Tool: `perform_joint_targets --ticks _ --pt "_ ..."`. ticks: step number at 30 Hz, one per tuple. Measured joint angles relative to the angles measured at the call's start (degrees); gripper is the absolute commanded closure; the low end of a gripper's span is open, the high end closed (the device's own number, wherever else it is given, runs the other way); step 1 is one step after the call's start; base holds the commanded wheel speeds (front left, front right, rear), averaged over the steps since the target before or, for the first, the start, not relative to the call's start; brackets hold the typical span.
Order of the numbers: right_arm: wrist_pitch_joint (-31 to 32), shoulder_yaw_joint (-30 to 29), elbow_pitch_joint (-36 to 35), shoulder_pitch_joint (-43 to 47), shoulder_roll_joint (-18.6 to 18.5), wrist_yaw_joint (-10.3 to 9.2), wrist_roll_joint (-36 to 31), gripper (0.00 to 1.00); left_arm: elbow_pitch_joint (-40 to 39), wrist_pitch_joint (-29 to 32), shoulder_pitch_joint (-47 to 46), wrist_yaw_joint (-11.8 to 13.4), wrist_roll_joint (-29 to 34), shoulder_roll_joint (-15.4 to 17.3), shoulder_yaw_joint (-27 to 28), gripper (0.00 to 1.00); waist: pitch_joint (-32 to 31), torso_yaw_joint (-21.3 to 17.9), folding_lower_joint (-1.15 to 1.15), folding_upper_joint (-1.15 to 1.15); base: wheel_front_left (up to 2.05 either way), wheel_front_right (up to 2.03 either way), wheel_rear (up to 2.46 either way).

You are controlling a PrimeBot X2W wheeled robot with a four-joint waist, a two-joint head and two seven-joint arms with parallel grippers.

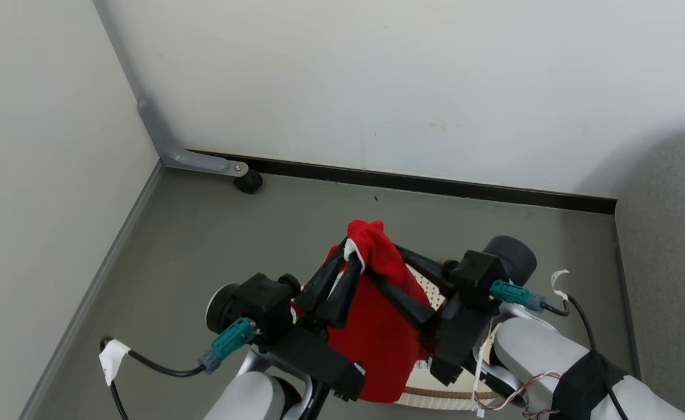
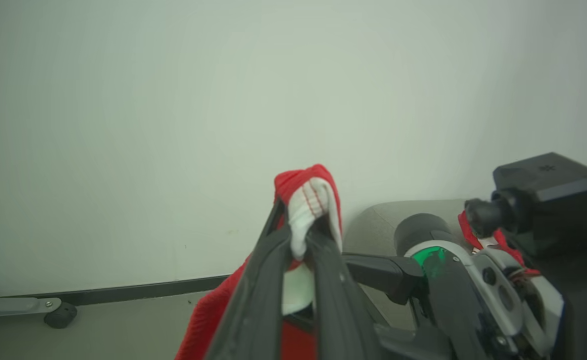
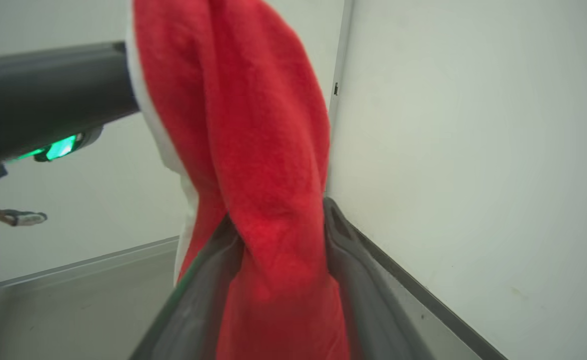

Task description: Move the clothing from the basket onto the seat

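Pale-walled corner, grey floor [image 1: 202,245] | left hand [image 1: 348,261] clamped and right hand [image 1: 383,263] closing on the top of a red garment [image 1: 377,341], which hangs lengthwise down over the basket [image 1: 436,398] | seat [image 1: 669,262] lies to their right, nearer the right hand; likely a rightward carry.

Even, soft light; blurred wrist close-ups

A pale far wall [image 1: 377,87] and a side wall [image 1: 39,146] are meeting in a corner ahead-left of the left hand [image 1: 349,259]. A black skirting strip [image 1: 436,185] is running along the far wall's foot. A grey bracket [image 1: 191,158] with a black caster [image 1: 248,182] is standing there. Grey floor [image 1: 202,245] is lying beneath. A grey seat [image 1: 669,262] is sitting right of the right hand [image 1: 384,262].
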Motion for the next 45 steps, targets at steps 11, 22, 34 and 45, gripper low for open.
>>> perform_joint_targets --ticks 11,22,34,45 --pt "0.0 -0.4 0.7 0.0 -0.1 0.05 3.9 1.00 -0.8 0.8 0.0 0.6 -0.3 0.0 0.3 0.39 0.2 -0.5 0.00 0.00 0.00 0.00 0.00" --pt "0.0 -4.2 0.8 0.0 -2.0 0.05 5.9 1.00 -1.3 1.1 2.0 1.1 0.0 1.6 0.3 0.00 0.8 -2.6 0.00 0.00 0.00 0.00 0.00" --pt "0.0 -8.6 -1.0 1.3 -4.5 0.05 7.0 1.00 -0.4 0.9 4.1 1.1 0.0 2.9 0.4 0.00 1.3 -7.2 0.00 0.00 0.00 0.00 0.00" --pt "0.0 -11.0 -1.3 4.5 -5.4 0.05 6.6 1.00 -1.3 0.0 7.3 1.1 0.0 4.1 0.3 0.00 1.2 -13.8 0.00 0.00 0.00 0.00 0.00"
